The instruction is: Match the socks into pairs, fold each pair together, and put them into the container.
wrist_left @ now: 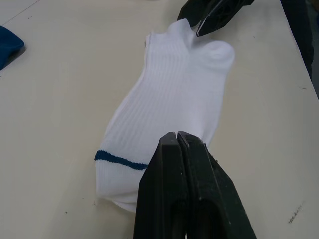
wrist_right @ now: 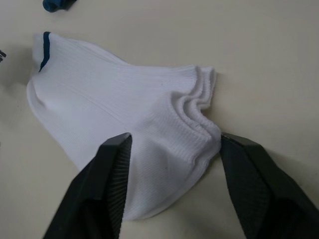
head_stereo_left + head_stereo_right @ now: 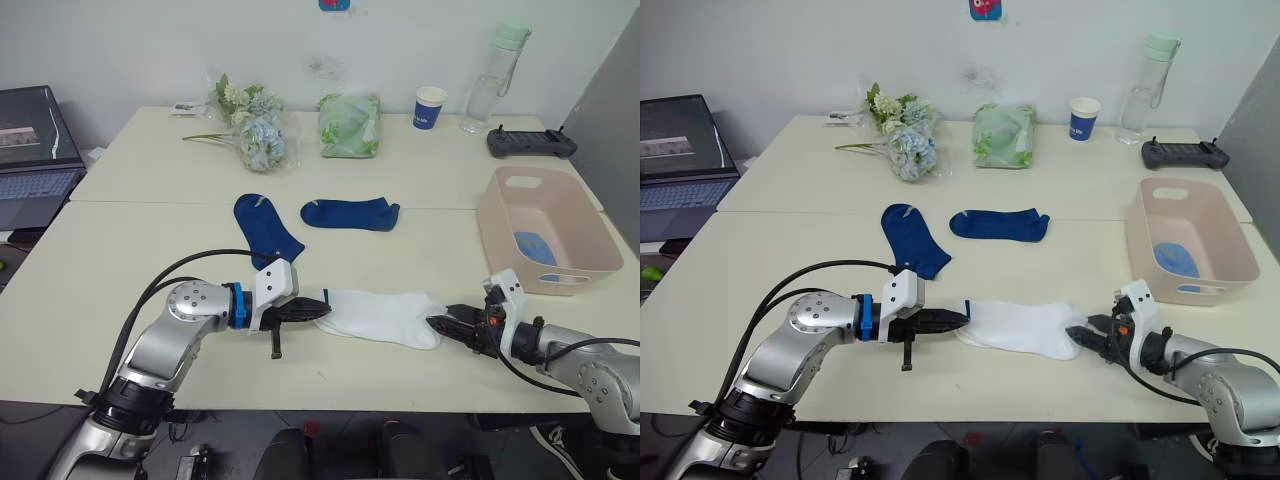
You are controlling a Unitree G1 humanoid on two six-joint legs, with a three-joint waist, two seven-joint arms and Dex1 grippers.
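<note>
The soft white ribbed sock pair with a navy stripe (image 3: 380, 317) lies flat near the front edge of the cream table (image 3: 120, 250), stretched between both arms. The left gripper (image 3: 318, 309) is pinched closed at one end; whether it has cloth I cannot tell. The right gripper (image 3: 436, 323) straddles the layered end, fingers spread. It looks light and floppy, best nipped through every layer. The pale pink plastic tub (image 3: 505, 232) waits nearby.

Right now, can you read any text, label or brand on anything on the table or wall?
None can be read.
Blue paper cup: white mark, too small to read.
Wall sticker: cut off at the frame's edge, unreadable.
Laptop screen: blurred.
White sock: a navy stripe, no lettering.
</note>
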